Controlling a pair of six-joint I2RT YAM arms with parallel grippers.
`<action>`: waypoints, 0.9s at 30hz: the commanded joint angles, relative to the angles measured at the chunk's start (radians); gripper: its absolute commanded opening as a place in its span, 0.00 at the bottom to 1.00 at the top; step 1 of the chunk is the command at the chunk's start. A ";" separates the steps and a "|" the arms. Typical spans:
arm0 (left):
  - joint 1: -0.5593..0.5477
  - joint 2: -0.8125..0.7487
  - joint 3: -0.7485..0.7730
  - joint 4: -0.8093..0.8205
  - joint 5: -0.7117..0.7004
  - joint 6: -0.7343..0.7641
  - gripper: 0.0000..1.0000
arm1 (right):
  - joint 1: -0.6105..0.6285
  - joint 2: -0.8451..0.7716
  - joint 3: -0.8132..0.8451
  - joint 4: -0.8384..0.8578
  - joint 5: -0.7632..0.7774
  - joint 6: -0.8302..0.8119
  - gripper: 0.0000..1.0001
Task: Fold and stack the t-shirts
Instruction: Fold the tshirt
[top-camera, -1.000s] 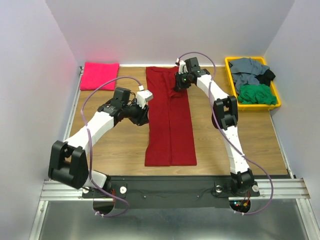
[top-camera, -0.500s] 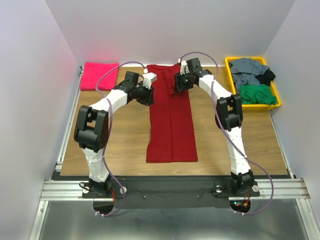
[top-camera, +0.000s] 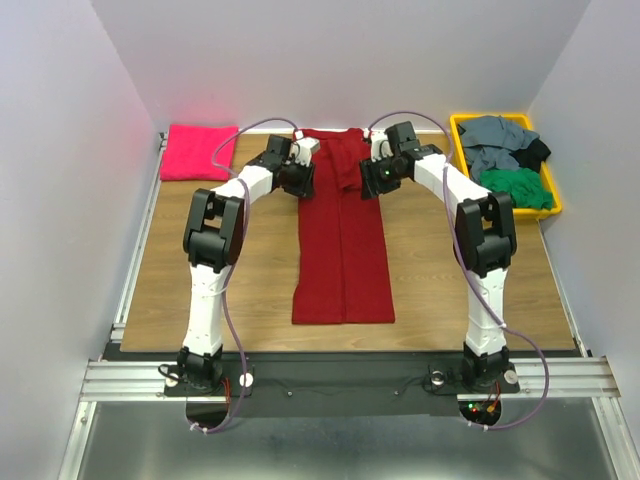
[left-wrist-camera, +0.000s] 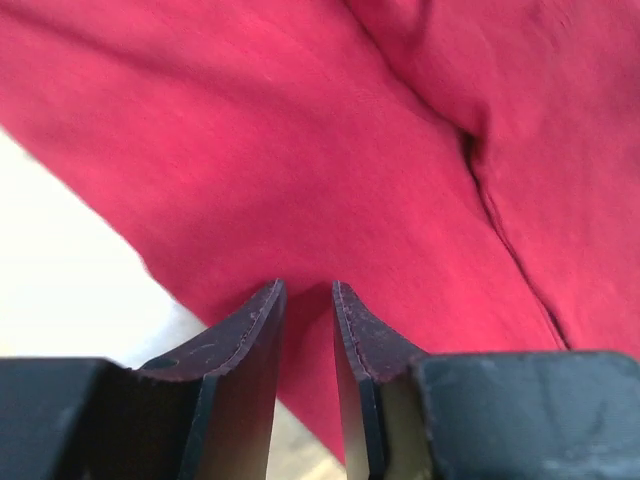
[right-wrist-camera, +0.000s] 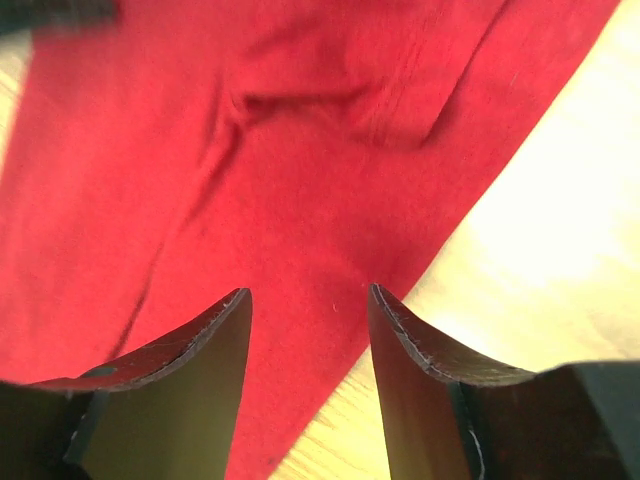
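Now, your dark crimson fabric t-shirt (top-camera: 340, 250), folded into a long strip, is lying on the wooden table (top-camera: 250, 290). Your left gripper (left-wrist-camera: 307, 288) and right gripper (right-wrist-camera: 308, 290) are hovering over its far edges, jaws apart, probably about to move back toward the near end. Behind, the folded hot-pink t-shirt (top-camera: 198, 151) is waiting as the stack's base.

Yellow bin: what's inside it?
The bin holds a grey shirt, a green one and a black cloth, piled together. Anything beneath them, and the bin's floor, is covered.
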 joint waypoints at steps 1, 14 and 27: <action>0.033 0.060 0.132 -0.039 -0.032 -0.014 0.37 | -0.010 -0.021 -0.023 -0.013 -0.008 -0.040 0.56; 0.048 -0.363 -0.048 -0.007 0.252 0.270 0.52 | -0.019 -0.287 -0.152 -0.180 -0.164 -0.356 0.56; -0.134 -1.296 -0.936 -0.340 0.252 0.777 0.63 | 0.252 -0.987 -0.954 -0.227 -0.074 -0.764 0.57</action>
